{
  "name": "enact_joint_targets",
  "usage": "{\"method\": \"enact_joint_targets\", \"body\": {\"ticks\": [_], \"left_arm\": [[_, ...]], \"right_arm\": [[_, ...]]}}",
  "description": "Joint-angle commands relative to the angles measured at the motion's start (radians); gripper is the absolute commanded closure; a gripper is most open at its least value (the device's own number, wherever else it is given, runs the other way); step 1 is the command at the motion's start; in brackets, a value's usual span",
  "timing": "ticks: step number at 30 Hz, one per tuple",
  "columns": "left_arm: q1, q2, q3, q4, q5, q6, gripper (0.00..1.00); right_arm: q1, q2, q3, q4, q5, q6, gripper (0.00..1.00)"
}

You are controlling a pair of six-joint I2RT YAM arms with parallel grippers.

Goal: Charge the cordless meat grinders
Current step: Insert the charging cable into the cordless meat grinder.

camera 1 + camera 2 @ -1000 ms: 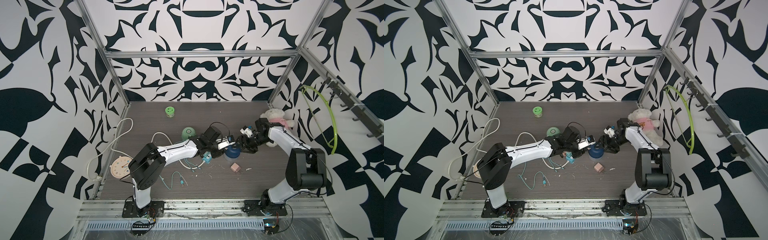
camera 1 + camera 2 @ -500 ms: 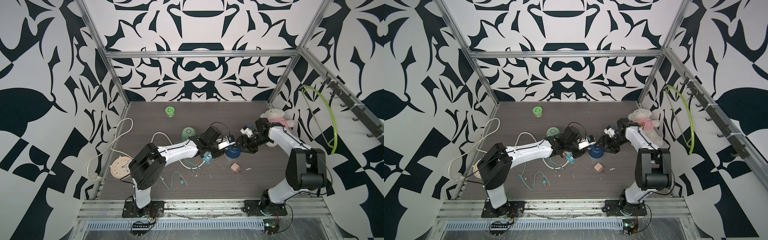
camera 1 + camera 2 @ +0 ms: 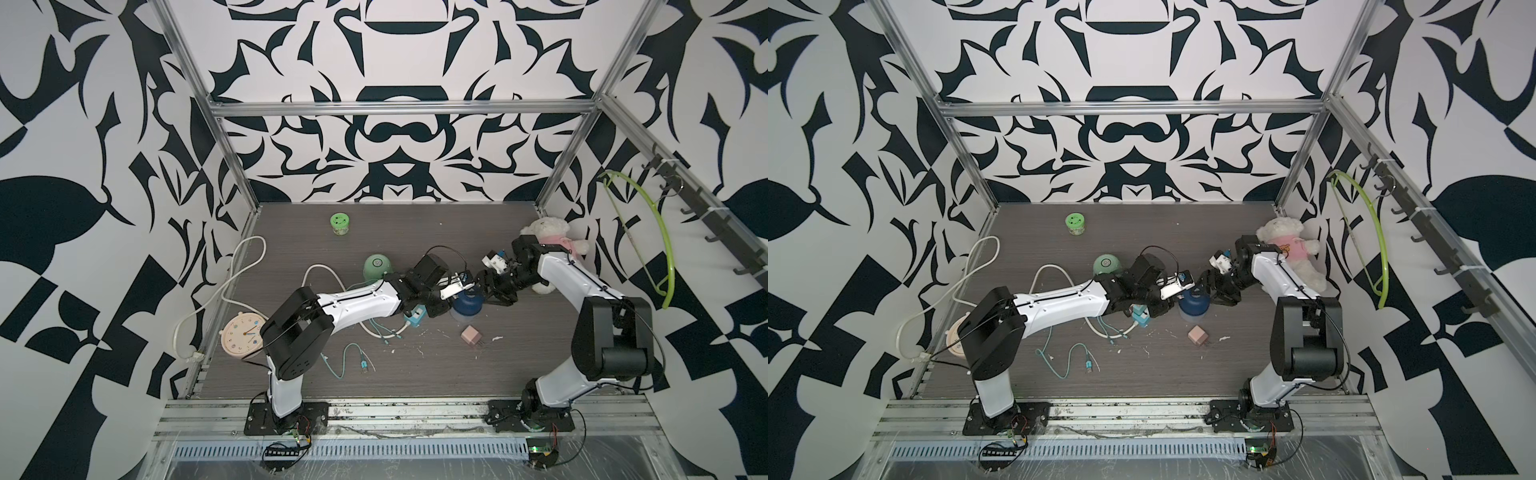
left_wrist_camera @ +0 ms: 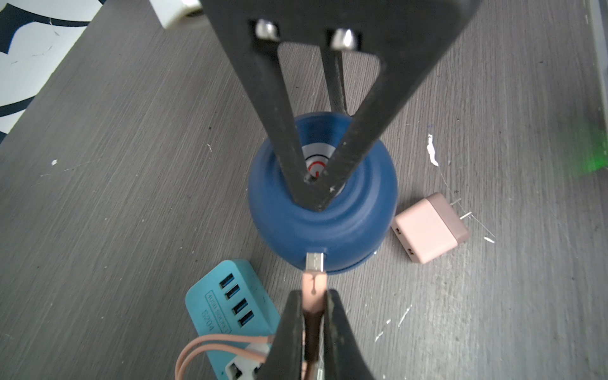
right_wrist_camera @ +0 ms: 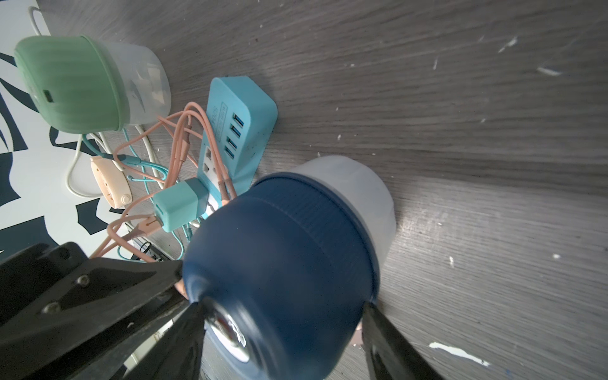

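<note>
The dark blue grinder (image 3: 467, 305) (image 3: 1192, 306) stands mid-table on its clear base. My right gripper (image 5: 281, 309) (image 3: 482, 291) is shut on its dome (image 5: 283, 256), one finger on each side. In the left wrist view those fingers (image 4: 286, 131) cross over the silver top button. My left gripper (image 4: 314, 292) (image 3: 448, 309) is shut on a pink cable plug (image 4: 314, 283). The plug's metal tip sits at the port on the blue grinder's (image 4: 322, 223) lower rim; how far in, I cannot tell. The mint green grinder (image 3: 377, 266) (image 5: 72, 85) stands behind the left arm, free.
A teal USB hub (image 4: 227, 296) (image 5: 243, 112) lies right beside the blue grinder, with pink and teal cables tangled round it. A pink cube charger (image 3: 471, 336) (image 4: 427, 227) lies in front. A green jar (image 3: 340, 223), a clock (image 3: 243, 336) and a plush toy (image 3: 548, 232) stand farther off.
</note>
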Motion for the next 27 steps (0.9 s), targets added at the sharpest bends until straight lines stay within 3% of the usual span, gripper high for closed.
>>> {"method": "enact_joint_targets", "body": {"ticks": [1,14,27], "left_arm": [[-0.025,0.007,0.041,0.102,0.031,-0.034,1.0],[-0.022,0.001,0.047,0.117,0.074,-0.155,1.0],[-0.022,0.048,0.123,0.065,0.053,-0.181,1.0]], "right_arm": [[0.015,0.023,0.016,-0.029,-0.019,0.001,0.3],[0.007,0.039,0.023,-0.038,0.004,0.015,0.3],[0.007,0.038,0.013,-0.039,0.008,0.014,0.3]]}}
